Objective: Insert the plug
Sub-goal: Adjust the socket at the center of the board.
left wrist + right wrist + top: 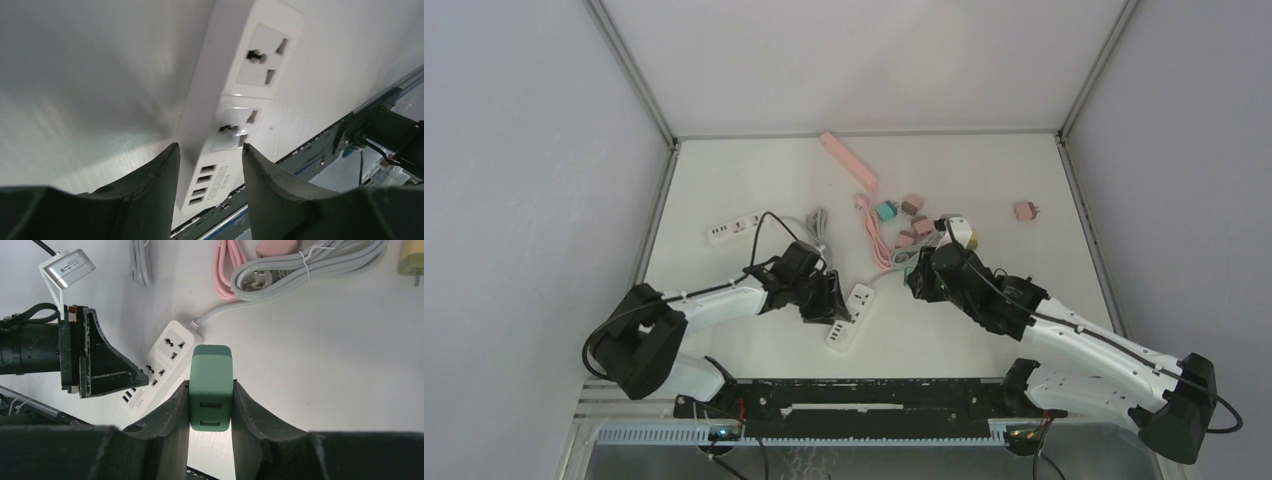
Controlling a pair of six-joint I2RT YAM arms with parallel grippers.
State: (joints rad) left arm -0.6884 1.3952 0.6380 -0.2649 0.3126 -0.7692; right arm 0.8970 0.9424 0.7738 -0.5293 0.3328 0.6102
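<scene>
A white power strip lies at an angle near the table's front edge, with two universal sockets and a row of USB ports. My left gripper is open just above its USB end, one finger toward each long side of the power strip. My right gripper is shut on a green plug, a boxy charger whose two USB ports face the camera. It hangs just right of the power strip, above the table. The plug's prongs are hidden. In the top view my right gripper sits right of my left gripper.
A pink power strip lies at the back, a second white strip at the left. A pink cable, a coiled grey cable and small adapters are scattered behind the right arm. A black rail runs along the near edge.
</scene>
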